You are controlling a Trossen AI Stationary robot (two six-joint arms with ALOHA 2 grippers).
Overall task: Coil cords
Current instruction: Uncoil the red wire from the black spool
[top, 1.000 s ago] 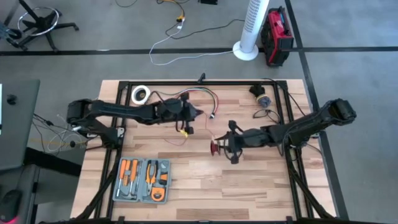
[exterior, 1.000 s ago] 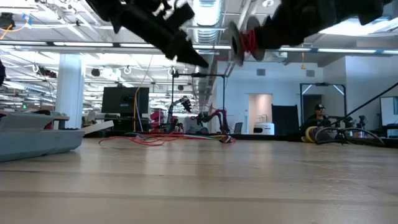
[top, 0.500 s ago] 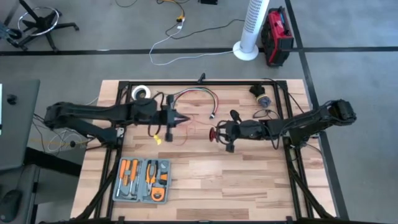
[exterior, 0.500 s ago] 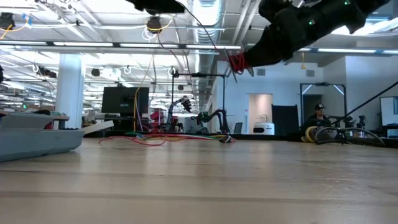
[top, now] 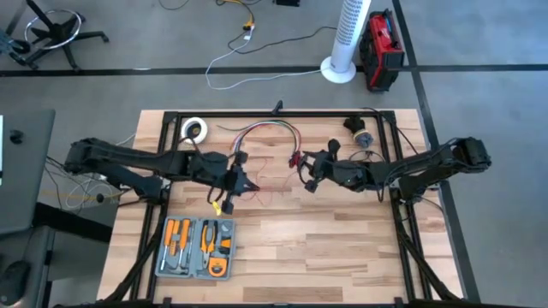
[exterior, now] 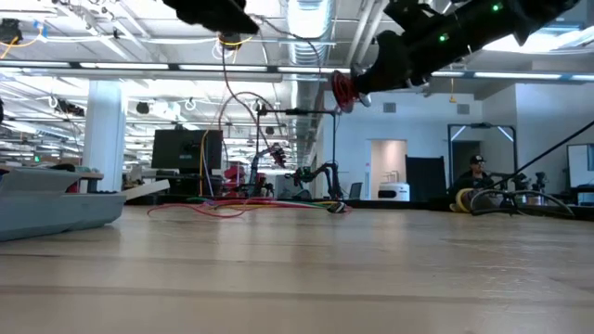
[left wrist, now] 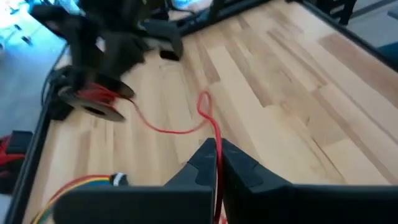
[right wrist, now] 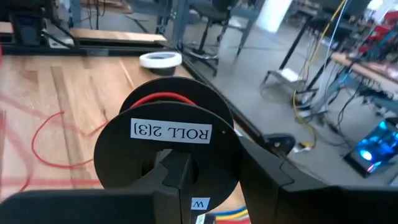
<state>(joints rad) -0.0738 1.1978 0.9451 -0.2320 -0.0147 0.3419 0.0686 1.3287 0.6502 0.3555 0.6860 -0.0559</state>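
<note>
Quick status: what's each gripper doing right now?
Left gripper: shut on the red wire, held above the table.
Right gripper: shut on the black spool wound with red wire.

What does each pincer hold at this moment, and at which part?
The left pincer pinches the thin red wire along its length. The right pincer holds the black spool by the edge of its flange.

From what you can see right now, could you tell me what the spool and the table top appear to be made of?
The spool looks like matte black plastic: smooth flat flanges with a white printed label, red wire wound on its core. The table top looks like light, satin-finished wood, with visible planks and grain lines.
</note>
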